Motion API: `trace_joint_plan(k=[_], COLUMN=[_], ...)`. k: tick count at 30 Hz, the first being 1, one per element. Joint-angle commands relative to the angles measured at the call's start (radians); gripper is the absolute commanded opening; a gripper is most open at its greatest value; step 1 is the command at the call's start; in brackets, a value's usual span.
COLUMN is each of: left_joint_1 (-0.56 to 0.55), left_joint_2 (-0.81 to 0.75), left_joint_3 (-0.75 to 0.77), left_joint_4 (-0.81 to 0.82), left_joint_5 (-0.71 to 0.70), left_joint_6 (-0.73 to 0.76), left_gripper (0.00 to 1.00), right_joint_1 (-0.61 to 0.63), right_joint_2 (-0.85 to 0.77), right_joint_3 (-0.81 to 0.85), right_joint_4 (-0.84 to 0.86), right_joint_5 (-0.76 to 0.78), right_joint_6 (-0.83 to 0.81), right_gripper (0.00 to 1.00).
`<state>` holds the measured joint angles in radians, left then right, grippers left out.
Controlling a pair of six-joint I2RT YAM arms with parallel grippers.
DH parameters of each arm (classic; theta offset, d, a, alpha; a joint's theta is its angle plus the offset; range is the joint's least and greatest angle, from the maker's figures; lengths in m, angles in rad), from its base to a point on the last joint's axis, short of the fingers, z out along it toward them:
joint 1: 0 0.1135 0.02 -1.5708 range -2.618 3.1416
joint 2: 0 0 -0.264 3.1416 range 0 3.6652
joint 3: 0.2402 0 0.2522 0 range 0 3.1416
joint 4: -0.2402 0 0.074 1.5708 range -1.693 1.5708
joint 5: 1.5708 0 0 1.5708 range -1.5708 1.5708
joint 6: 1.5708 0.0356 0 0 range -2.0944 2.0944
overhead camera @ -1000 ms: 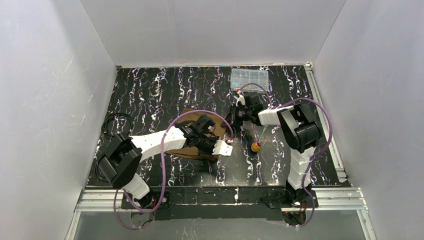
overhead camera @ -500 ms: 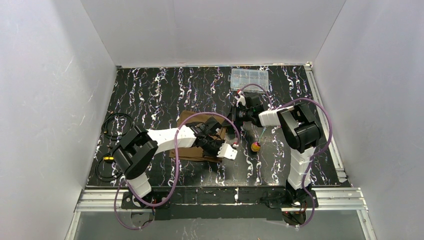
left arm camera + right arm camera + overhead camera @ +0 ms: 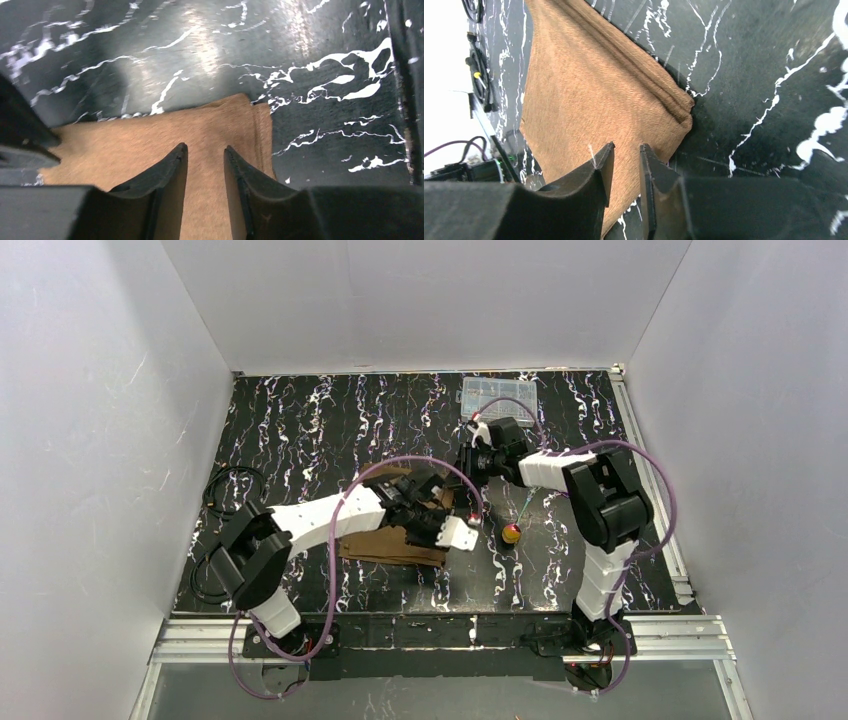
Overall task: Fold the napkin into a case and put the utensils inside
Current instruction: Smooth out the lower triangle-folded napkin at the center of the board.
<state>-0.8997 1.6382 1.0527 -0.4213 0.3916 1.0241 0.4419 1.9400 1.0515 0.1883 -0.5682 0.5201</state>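
The brown napkin (image 3: 388, 546) lies folded on the black marbled table, partly under my left arm. In the left wrist view the napkin (image 3: 150, 135) ends in a corner just beyond my left gripper (image 3: 205, 147), whose jaws stand slightly open above the cloth with nothing between them. My left gripper (image 3: 432, 512) is over the napkin's right part. The right wrist view shows the napkin (image 3: 589, 85) with a rolled fold edge. My right gripper (image 3: 626, 145) is slightly open over its far right corner, holding nothing. My right gripper (image 3: 468, 472) hovers at the napkin's far right. A utensil with a gold-orange head (image 3: 511, 533) lies right of the napkin.
A clear plastic compartment box (image 3: 498, 396) sits at the back of the table behind the right arm. Black cables (image 3: 225, 495) lie along the left edge. White walls enclose the table on three sides.
Both grippers' jaws have parted and let go of the napkin. The left arm has swung right, and the right gripper has drawn back a little toward the far side.
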Motion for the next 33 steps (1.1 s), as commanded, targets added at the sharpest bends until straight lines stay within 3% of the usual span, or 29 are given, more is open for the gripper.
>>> trace_joint_plan(k=[1,6,8,9,10,12,13,18,23,28,30,33], left_joint_1=[0.092,0.18,0.2,0.21,0.228,0.276,0.312,0.517,0.608,0.702,0.723,0.728], left_joint_2=[-0.133,-0.255,-0.307,-0.329,-0.348,-0.37,-0.372,-0.277,-0.279,-0.241,-0.221,-0.254], left_joint_3=[0.124,0.192,0.221,0.236,0.256,0.27,0.281,0.45,0.438,0.482,0.489,0.383], left_joint_4=[-0.149,-0.212,-0.219,-0.214,-0.218,-0.193,-0.194,-0.447,-0.508,-0.566,-0.6,-0.605], left_joint_5=[0.011,-0.031,-0.083,-0.118,-0.143,-0.242,-0.249,-0.038,0.028,0.081,0.098,0.082], left_joint_6=[-0.129,-0.207,-0.24,-0.271,-0.307,-0.392,-0.427,-0.499,-0.497,-0.552,-0.528,-0.384], left_gripper=[0.35,0.42,0.52,0.8,0.96,0.98,0.98,0.98,0.98,0.98,0.98,0.98], right_joint_1=[0.017,0.047,0.075,0.097,0.125,0.192,0.219,0.216,0.209,0.275,0.304,0.367], right_joint_2=[-0.15,-0.265,-0.314,-0.348,-0.389,-0.442,-0.46,-0.531,-0.491,-0.465,-0.464,-0.425], right_joint_3=[0.071,0.06,0.065,0.062,0.058,0.056,0.055,0.01,0.099,0.161,0.152,0.17], right_joint_4=[-0.134,-0.266,-0.328,-0.352,-0.369,-0.399,-0.406,-0.3,-0.372,-0.403,-0.388,-0.467], right_joint_5=[0.073,0.173,0.245,0.293,0.345,0.481,0.529,0.639,0.626,0.805,0.799,0.795], right_joint_6=[-0.137,-0.229,-0.275,-0.299,-0.326,-0.383,-0.399,-0.322,-0.318,-0.403,-0.462,-0.531], right_gripper=[0.36,0.5,0.56,0.58,0.62,0.96,0.98,0.99,0.99,0.99,0.99,0.99])
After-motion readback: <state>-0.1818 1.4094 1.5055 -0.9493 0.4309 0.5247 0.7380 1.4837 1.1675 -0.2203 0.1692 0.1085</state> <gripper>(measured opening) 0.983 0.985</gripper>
